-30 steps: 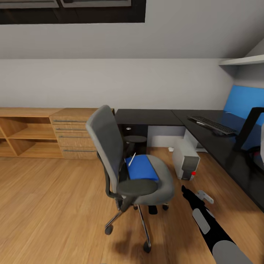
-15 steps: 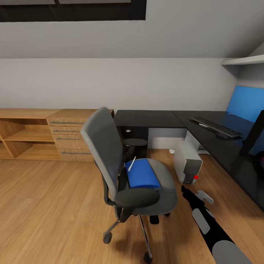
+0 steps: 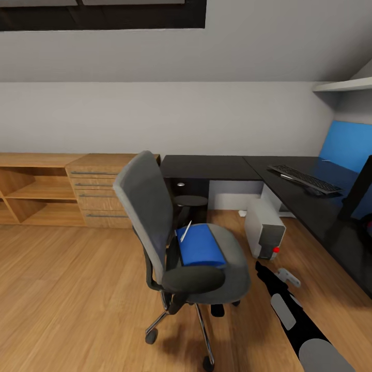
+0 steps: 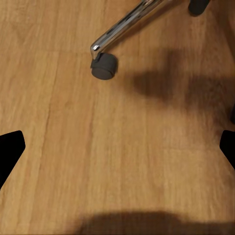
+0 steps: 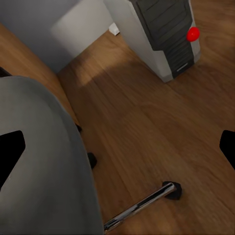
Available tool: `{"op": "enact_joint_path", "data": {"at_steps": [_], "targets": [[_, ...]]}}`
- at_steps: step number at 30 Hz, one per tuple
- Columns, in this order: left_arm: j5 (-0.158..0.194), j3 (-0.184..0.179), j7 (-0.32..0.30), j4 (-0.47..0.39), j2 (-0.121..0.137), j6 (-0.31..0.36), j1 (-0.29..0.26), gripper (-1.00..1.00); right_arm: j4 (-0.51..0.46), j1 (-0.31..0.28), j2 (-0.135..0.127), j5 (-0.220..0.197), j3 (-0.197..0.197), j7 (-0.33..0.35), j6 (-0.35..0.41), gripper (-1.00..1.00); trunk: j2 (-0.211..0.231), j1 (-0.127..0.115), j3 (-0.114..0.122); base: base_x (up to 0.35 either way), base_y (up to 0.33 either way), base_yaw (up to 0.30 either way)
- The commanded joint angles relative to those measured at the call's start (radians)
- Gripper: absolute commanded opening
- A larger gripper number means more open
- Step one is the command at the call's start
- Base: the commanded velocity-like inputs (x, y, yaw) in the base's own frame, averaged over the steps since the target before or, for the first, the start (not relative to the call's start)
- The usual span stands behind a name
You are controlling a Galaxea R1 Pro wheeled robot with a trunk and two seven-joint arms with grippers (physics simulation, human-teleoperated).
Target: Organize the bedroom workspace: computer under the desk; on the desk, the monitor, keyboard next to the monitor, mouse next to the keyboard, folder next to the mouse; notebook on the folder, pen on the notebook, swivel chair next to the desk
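Note:
The grey swivel chair (image 3: pixel 155 217) stands on the floor in front of the black-topped desk (image 3: pixel 217 166). A blue folder (image 3: pixel 200 248) lies on its seat, with a thin white stick-like thing (image 3: pixel 186 226) at the folder's back edge. The keyboard (image 3: pixel 302 178) lies on the desk's right wing, the monitor (image 3: pixel 361 191) at the right edge. The white computer (image 3: pixel 264 227) (image 5: pixel 161 34) stands on the floor by the desk. My right gripper (image 5: pixel 117 147) is open beside the chair seat (image 5: pixel 39 161). My left gripper (image 4: pixel 117 147) is open over the floor near a chair castor (image 4: pixel 104 66). The notebook is out of view.
A light wooden chest with bar handles (image 3: pixel 98 188) and open shelves (image 3: pixel 31 191) line the wall at the left. The swivel chair's dark far armrest is in front of the desk. A white shelf (image 3: pixel 341 85) hangs at the upper right. My right arm (image 3: pixel 289 310) reaches forward at the lower right.
The head view shifted a little a second ago as the camera moved, bringing the chair slightly nearer. Over the last half second nothing has visibly moved.

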Motion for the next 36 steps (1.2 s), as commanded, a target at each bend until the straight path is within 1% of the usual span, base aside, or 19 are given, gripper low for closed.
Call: {"op": "enact_joint_path", "data": {"at_steps": [1,11,20,27,30,31,36], "targets": [[0.004,-0.009,0.008,0.001,0.001,-0.003,-0.001,1.00,0.000,0.000,0.000,-0.011,0.003,-0.003,-0.004,1.00,0.000,0.000,-0.001,0.079,0.000,0.000],[0.004,-0.009,0.007,0.001,0.000,-0.003,-0.001,1.00,0.000,0.000,-0.001,-0.011,0.002,-0.003,-0.004,1.00,0.000,0.000,-0.001,0.244,0.000,0.000],[0.004,-0.009,0.007,0.001,0.000,-0.003,-0.001,1.00,0.000,0.000,-0.006,-0.009,0.000,-0.002,-0.004,1.00,0.000,0.000,-0.001,0.094,0.000,0.000],[0.004,-0.009,0.007,0.002,0.001,-0.003,-0.001,1.00,0.000,0.000,-0.006,-0.009,0.001,0.005,-0.004,1.00,0.000,0.000,-0.001,0.199,0.000,0.000],[0.004,-0.009,0.006,0.002,0.001,-0.003,-0.001,1.00,0.000,0.000,-0.007,-0.008,0.001,0.031,-0.004,1.00,0.000,0.000,-0.001,0.113,0.000,0.000],[0.004,-0.009,0.006,0.002,0.001,-0.003,-0.001,1.00,0.001,0.001,-0.008,-0.008,0.001,0.060,-0.003,1.00,0.000,0.000,-0.001,0.057,0.000,0.000],[0.004,-0.009,0.007,0.003,0.001,-0.003,-0.001,1.00,0.007,0.002,-0.023,-0.008,0.001,0.140,0.003,1.00,0.000,0.000,-0.001,0.031,0.000,0.000]]}}
